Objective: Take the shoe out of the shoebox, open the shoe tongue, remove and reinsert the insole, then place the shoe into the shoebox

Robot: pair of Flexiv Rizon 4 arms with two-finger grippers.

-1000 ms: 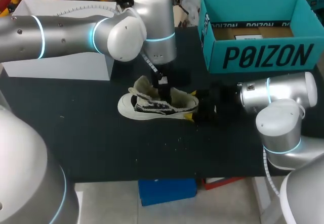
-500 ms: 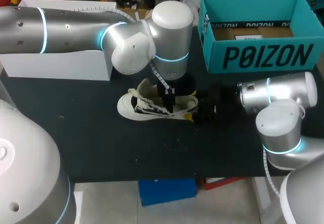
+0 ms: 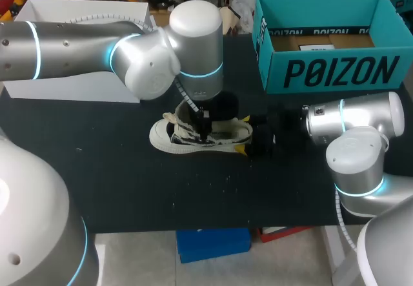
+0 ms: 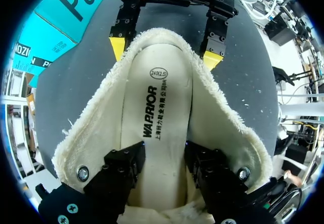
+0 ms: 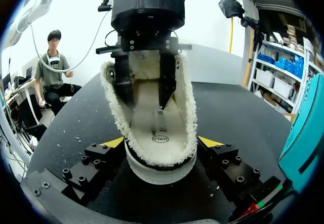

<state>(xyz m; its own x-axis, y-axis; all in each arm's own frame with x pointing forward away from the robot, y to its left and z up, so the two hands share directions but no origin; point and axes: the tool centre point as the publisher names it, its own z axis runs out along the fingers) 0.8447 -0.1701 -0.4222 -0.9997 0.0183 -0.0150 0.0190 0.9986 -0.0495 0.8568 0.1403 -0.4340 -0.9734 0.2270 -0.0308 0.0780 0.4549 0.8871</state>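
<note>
A white shoe (image 3: 187,136) with black trim and a fleece lining lies on its sole mid-table. Its pale printed insole (image 4: 158,133) lies flat inside. My left gripper (image 3: 203,126) comes straight down into the shoe's mouth. In the left wrist view its black fingers (image 4: 121,169) stand apart over the insole, so my left gripper (image 4: 164,166) is open. My right gripper (image 5: 162,143) holds the shoe's heel from behind, one yellow tip against each side. The teal shoebox (image 3: 335,73) stands open at the back right.
A white box (image 3: 64,91) sits at the back left, partly behind my left arm. Small crumbs speckle the black table (image 3: 129,183) in front of the shoe. My right arm's elbow (image 3: 355,160) stands at the front right.
My left gripper's fingers have spread wider inside the shoe. The left wrist swung right, then back left. The shoe and the right arm have stayed put.
</note>
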